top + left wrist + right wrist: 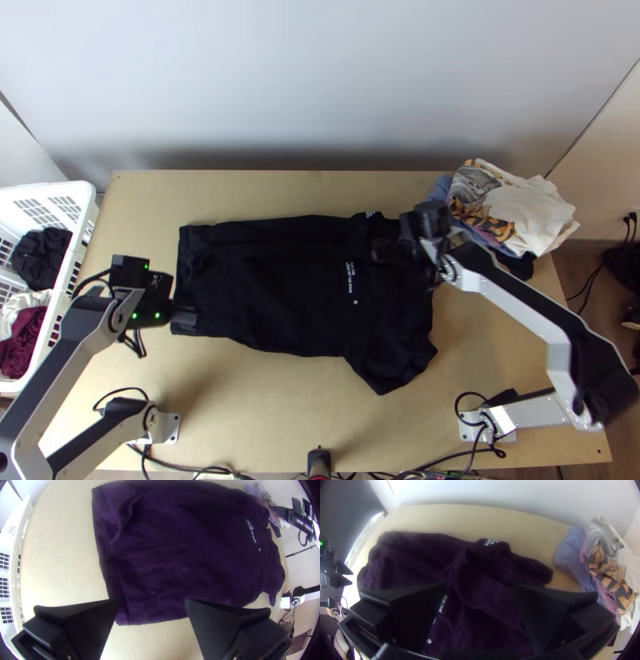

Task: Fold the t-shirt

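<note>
We think of the top view as a clock face. The black t-shirt (280, 288) lies in the middle of the desk (264, 408), mostly flat, its bottom end toward 9 o'clock and its neck end toward 3.

Our left arm (80, 360) slants up toward 1 o'clock. The left pincer (185, 318) is low at the shirt's bottom end, near the corner at 8 o'clock. Its fingers (220, 626) are wide apart, with nothing pinched between them.

Our right arm (520, 300) has its elbow out near 4 o'clock, and from there it leans toward 10 o'clock. The right pincer (388, 250) is over the shirt's neck end, about 2 o'clock from the shirt's middle. It is wide open too, and holds nothing. Neither pincer touches the cloth.

The left wrist view gives us the long, straight bottom edge and soft bumps by one corner. The right wrist view gives us big wrinkles near the neck, and white letters (490, 542) up close. The top view lets us look into the white basket (74, 276) at 9 o'clock, with dark red cloth (22, 344) inside. A heap of clothes (516, 210) sits at 2 o'clock.
</note>
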